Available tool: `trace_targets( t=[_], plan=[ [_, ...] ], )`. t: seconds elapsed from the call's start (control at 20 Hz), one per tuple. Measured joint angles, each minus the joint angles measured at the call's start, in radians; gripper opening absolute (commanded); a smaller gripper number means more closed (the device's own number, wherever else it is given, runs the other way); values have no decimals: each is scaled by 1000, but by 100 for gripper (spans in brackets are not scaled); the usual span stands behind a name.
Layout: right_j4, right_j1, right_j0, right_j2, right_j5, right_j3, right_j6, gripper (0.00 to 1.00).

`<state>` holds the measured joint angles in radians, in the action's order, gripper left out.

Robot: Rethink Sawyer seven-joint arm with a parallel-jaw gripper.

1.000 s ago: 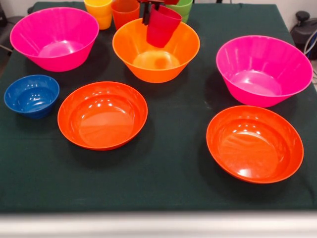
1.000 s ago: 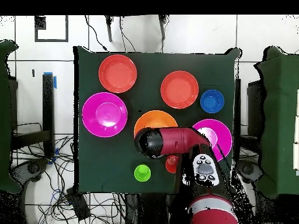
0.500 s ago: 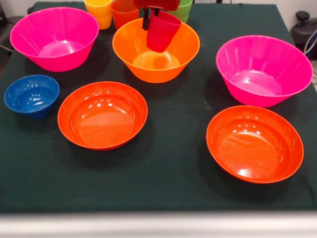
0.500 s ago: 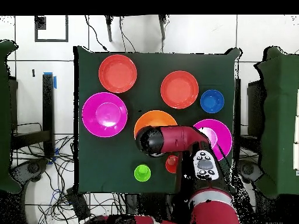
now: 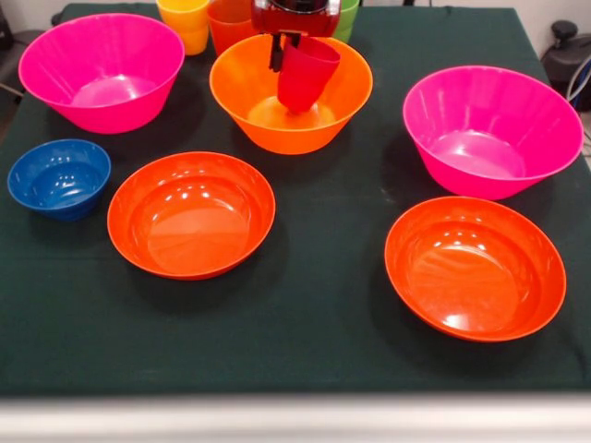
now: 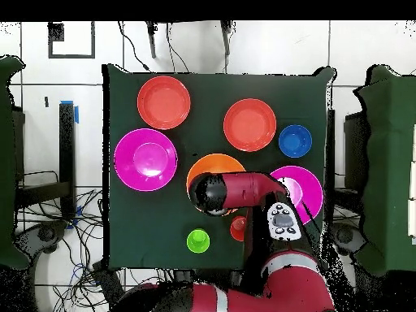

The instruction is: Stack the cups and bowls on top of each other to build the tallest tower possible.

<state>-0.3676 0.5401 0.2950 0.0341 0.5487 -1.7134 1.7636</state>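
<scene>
Hand (image 5: pixel 277 57): clamped on the red cup's (image 5: pixel 306 74) rim, tilting it.
Red cup: hanging inside the large orange bowl (image 5: pixel 291 92), near the tabletop's (image 5: pixel 314 305) middle.
Purpose: bowl probably serves as tower base.

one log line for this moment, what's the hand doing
stage: placing first piece | hand: shut on red cup, tilted | position: inside large orange bowl | contact: unclear | tower: not begun

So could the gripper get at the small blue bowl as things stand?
Probably not yet: the gripper is shut on the red cup. The blue bowl itself sits uncovered, with nothing over it.
</scene>
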Motion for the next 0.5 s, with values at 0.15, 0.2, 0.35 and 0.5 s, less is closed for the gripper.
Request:
trace_targets(
  t=[0.15,0.2,0.35,0.5],
  plan=[
    [0,-9,1,2,0,5,0,0],
    [0,-11,1,2,0,7,0,0],
    [0,-16,1,3,0,10,0,0],
    [0,-16,1,5,0,10,0,0]
  ],
)
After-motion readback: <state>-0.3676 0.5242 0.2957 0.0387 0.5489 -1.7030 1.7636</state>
